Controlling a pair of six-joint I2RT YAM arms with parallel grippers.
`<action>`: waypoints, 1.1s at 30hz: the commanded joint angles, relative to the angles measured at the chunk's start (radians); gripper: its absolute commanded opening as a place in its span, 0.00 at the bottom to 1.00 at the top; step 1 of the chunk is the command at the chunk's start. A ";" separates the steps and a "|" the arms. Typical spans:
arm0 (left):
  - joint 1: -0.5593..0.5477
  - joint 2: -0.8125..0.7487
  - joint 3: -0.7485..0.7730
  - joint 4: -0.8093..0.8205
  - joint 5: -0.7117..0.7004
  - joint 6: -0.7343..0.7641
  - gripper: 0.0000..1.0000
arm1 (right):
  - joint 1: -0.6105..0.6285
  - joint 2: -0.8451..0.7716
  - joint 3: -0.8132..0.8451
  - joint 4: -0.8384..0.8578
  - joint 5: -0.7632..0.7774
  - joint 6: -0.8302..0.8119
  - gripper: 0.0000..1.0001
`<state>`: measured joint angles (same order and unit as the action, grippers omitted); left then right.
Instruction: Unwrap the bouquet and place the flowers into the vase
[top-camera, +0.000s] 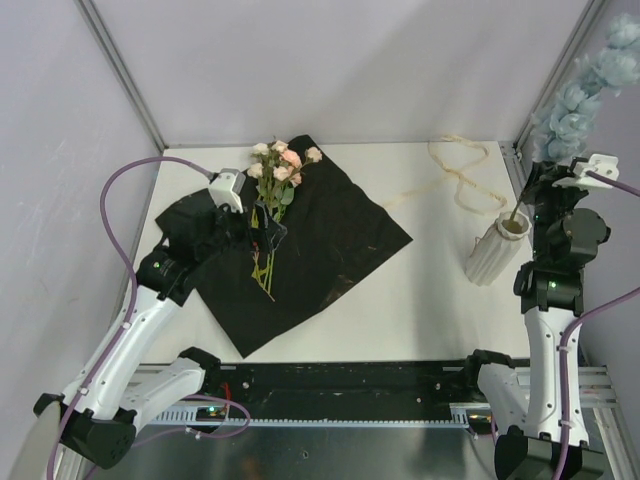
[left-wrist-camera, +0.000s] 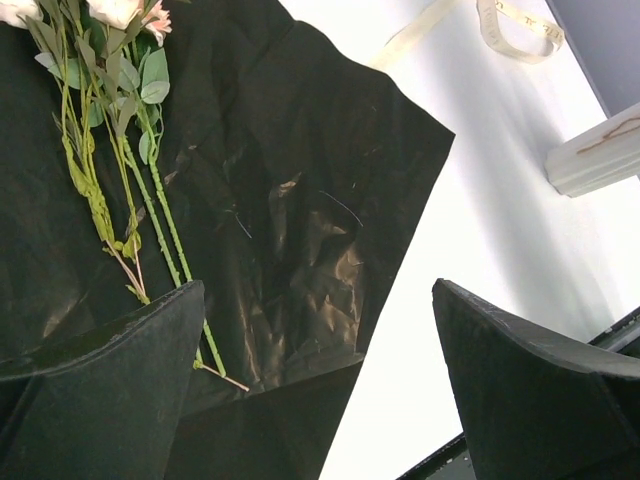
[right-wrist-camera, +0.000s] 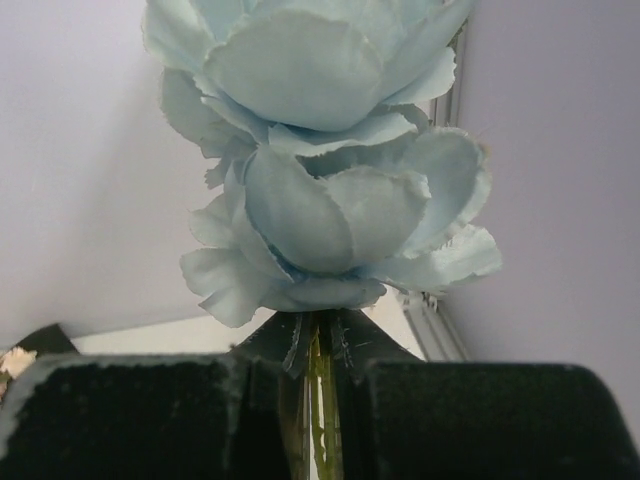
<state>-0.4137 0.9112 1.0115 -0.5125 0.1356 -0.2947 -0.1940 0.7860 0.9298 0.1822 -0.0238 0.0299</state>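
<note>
At the right edge of the table (top-camera: 400, 310), the blue flowers (right-wrist-camera: 320, 170) stand upright in your right gripper (right-wrist-camera: 310, 380), which is clamped on their stem, its foot seemingly at the mouth of the upright vase (top-camera: 495, 250). Lower straight down and release only once the stem sits deep. Your left gripper (left-wrist-camera: 320, 400) hangs wide open over the black paper (top-camera: 340, 240), where the pink and cream flowers (top-camera: 282, 165) lie. A ribbon (top-camera: 455, 170) trails near the back edge, and lilac walls (top-camera: 350, 60) close the table in.
</note>
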 joint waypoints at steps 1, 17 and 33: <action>-0.004 0.005 0.017 -0.002 -0.026 0.022 1.00 | 0.008 -0.013 -0.056 -0.073 0.039 0.068 0.09; -0.005 0.024 0.024 -0.023 -0.055 0.023 1.00 | 0.029 -0.067 -0.096 -0.320 0.258 0.159 0.60; -0.004 0.099 0.047 -0.086 -0.171 0.011 1.00 | 0.122 -0.023 0.182 -0.694 0.311 0.286 0.92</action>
<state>-0.4141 0.9657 1.0126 -0.5507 0.0532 -0.2951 -0.0788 0.7269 0.9958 -0.3824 0.2764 0.2481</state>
